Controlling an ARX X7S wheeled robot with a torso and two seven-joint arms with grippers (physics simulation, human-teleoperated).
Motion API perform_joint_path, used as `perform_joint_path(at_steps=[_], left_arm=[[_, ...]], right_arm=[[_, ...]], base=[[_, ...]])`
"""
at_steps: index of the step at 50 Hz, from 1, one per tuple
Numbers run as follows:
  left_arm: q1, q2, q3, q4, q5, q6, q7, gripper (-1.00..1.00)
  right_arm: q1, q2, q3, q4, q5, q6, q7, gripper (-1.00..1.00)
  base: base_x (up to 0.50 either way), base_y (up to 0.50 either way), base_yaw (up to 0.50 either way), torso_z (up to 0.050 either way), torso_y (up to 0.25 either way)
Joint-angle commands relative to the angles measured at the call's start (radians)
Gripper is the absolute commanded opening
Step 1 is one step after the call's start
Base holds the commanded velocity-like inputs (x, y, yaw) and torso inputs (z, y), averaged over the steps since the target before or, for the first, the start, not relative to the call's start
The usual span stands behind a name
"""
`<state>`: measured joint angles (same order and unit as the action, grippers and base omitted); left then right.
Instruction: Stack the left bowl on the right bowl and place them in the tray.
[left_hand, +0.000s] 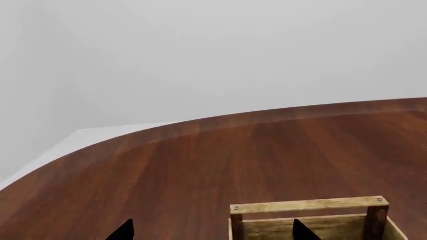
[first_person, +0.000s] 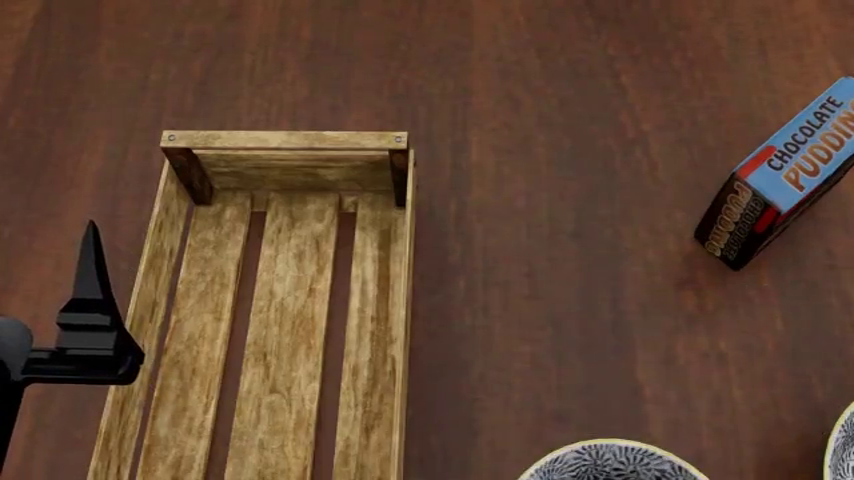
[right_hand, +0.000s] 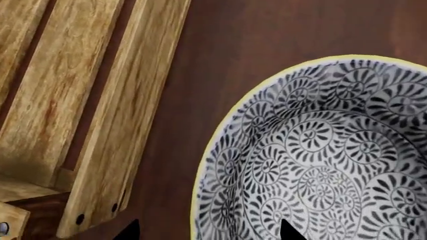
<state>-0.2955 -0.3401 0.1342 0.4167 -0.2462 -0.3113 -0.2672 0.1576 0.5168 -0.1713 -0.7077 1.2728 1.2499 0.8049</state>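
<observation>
The tray (first_person: 286, 140) of light wooden slats lies lengthwise on the table and holds nothing. The left bowl (first_person: 611, 462), white with a dark swirl pattern and a yellow rim, shows at the head view's bottom edge, right of the tray. A sliver of the right bowl (first_person: 843, 446) shows at the bottom right corner. My right gripper (right_hand: 209, 231) is open, its tips either side of the left bowl's (right_hand: 320, 160) rim on the tray side; it is outside the head view. My left gripper (left_hand: 213, 232) is open beside the tray's left side, and one black finger (first_person: 91, 275) shows there.
A blue chocolate pudding box (first_person: 781, 175) lies tilted at the right on the dark wooden table (first_person: 561, 250). The table's curved far edge (left_hand: 200, 121) shows in the left wrist view, with a pale wall beyond.
</observation>
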Motion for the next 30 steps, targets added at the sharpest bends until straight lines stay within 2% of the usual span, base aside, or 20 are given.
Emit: perform_joint_path(at_steps=[1, 30], left_arm=[[0.001, -0.004, 0.004, 0.002, 0.0, -0.002, -0.004, 1.0], [-0.001, -0.013, 0.01, 0.004, -0.001, -0.003, -0.014, 1.0]], right_arm=[[-0.031, 0.013, -0.031, 0.026, -0.058, -0.046, -0.055, 1.0], [-0.044, 0.018, -0.083, 0.103, -0.124, -0.1, -0.125, 1.0]], base=[[0.0, 0.0, 0.0, 0.0, 0.0], [0.0, 0.0, 0.0, 0.0, 0.0]])
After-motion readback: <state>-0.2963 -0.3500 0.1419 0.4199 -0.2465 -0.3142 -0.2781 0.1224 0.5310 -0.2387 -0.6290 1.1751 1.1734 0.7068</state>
